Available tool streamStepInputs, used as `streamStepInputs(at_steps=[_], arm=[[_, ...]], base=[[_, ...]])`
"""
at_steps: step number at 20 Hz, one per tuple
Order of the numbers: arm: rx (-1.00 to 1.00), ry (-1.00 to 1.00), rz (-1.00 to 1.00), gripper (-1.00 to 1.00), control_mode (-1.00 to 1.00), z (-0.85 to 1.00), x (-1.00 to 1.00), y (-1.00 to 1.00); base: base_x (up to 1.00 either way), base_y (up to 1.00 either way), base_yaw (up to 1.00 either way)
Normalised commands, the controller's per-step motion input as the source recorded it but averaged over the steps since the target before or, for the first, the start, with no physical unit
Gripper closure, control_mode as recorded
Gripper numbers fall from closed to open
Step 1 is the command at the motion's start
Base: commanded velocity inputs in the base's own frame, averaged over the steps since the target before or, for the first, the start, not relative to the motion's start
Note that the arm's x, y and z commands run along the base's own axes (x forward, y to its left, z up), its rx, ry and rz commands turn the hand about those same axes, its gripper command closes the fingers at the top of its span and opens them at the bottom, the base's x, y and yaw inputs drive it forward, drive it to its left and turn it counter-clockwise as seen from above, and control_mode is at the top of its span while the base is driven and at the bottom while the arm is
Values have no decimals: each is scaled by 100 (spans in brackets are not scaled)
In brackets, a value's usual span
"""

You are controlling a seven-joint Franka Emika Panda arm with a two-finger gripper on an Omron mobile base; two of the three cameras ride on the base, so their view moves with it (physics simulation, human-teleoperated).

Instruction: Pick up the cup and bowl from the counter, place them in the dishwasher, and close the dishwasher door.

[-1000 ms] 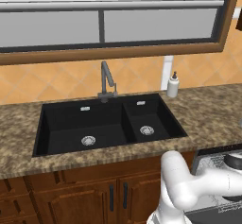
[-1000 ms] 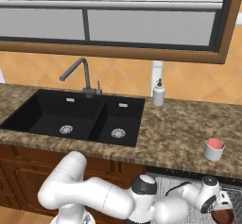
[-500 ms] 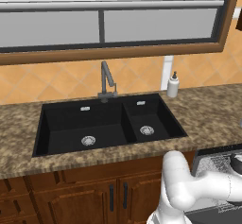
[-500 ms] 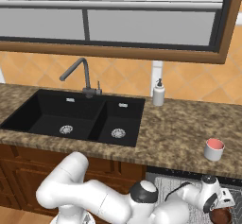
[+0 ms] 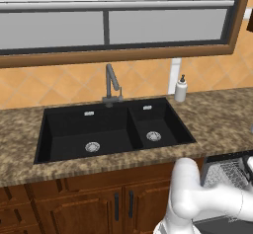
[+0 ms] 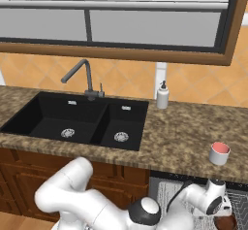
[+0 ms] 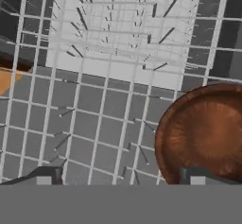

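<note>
Gripper [image 7: 122,176] open, its two dark tips far apart at the bottom of the hand view, nothing between them. At lower right of that view, a brown bowl [image 7: 204,134] sits on the pale wire rack [image 7: 113,57], its rim just above the right-hand tip; whether it touches the tip I cannot tell. In the right base view, the bowl [image 6: 225,221] is a dark brown round at bottom right, down in the dishwasher [image 6: 167,190] under the hand. Up on the counter [image 6: 184,137], at right, stands the cup [image 6: 219,153], white with a red inside, well apart from the hand. At centre left, the black sink [image 6: 77,122]; behind it the faucet [image 6: 80,76]. A soap bottle [image 6: 162,96] stands by the wall.
</note>
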Motion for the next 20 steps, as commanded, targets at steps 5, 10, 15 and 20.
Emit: streamStepInputs(at_steps=[5, 10, 15, 20], arm=[[23, -8, -14, -100, -100, 88, -46, -21], [20, -21, -13, -100, -100, 72, -27, -28], [26, -49, -6, -100, -100, 64, -29, -28], [11, -54, 0, -100, -100, 14, -30, -20]], base=[[0, 0, 0], [0, 0, 0], [0, 0, 0], [0, 0, 0]])
